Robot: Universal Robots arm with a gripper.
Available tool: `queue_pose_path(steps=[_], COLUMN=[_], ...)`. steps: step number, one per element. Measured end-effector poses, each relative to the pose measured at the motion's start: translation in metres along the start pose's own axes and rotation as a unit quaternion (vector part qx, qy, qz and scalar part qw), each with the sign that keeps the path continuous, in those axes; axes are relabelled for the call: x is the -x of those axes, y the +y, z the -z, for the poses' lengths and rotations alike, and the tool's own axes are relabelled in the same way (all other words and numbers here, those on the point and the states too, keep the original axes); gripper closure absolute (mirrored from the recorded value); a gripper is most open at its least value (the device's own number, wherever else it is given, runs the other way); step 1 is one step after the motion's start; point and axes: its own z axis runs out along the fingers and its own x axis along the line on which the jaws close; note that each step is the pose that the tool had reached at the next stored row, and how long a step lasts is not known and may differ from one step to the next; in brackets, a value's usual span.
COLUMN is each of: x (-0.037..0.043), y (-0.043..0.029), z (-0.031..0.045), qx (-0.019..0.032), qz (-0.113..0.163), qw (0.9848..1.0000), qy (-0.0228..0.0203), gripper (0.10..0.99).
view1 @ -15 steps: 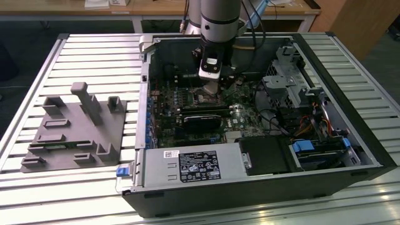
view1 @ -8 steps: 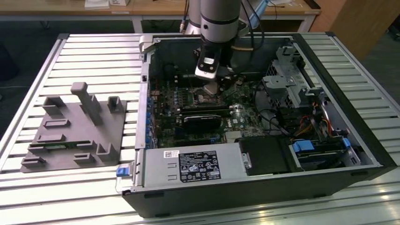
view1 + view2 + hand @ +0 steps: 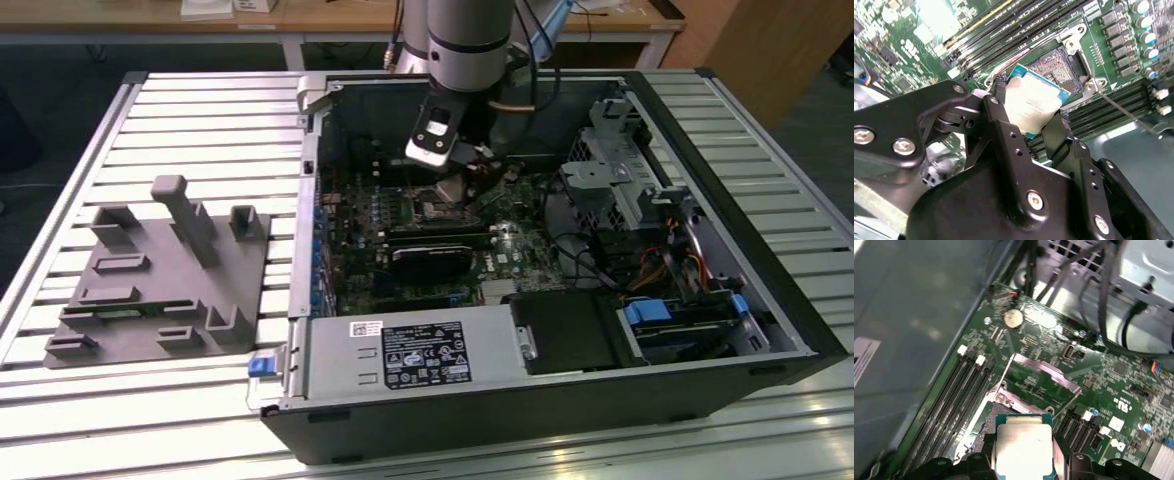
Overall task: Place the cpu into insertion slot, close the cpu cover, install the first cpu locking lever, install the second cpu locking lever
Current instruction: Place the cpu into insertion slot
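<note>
Slatted metal bench (image 3: 200, 110), open black computer case (image 3: 534, 420) at centre of the exterior view: the pale silver square cpu (image 3: 1034, 102) is clamped between the fingers of the black gripper (image 3: 1029, 117), close over the black square insertion slot (image 3: 1059, 67). The silvery cpu cover (image 3: 1044, 369) is seen raised. Placement is judged in hand; squaring to the socket is called for.

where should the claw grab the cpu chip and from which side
By its two opposite thin edges, coming down over the flat metal top. The chip is a thin square plate whose underside must face the socket, so only the edges are free to pinch. The claw is shut on it that way, over the open socket.
</note>
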Motion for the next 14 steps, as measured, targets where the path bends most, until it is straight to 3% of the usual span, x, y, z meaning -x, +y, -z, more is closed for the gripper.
queue_pose_path(steps=[7,14], x=[0.0000,0.0000], y=[0.0000,-0.0001], z=[-0.0008,-0.0014], qx=[0.0009,0.0017], qz=[-0.058,-0.112], qw=[0.9983,0.9936], qy=[-0.0049,-0.0096], gripper=[0.549,0.549])
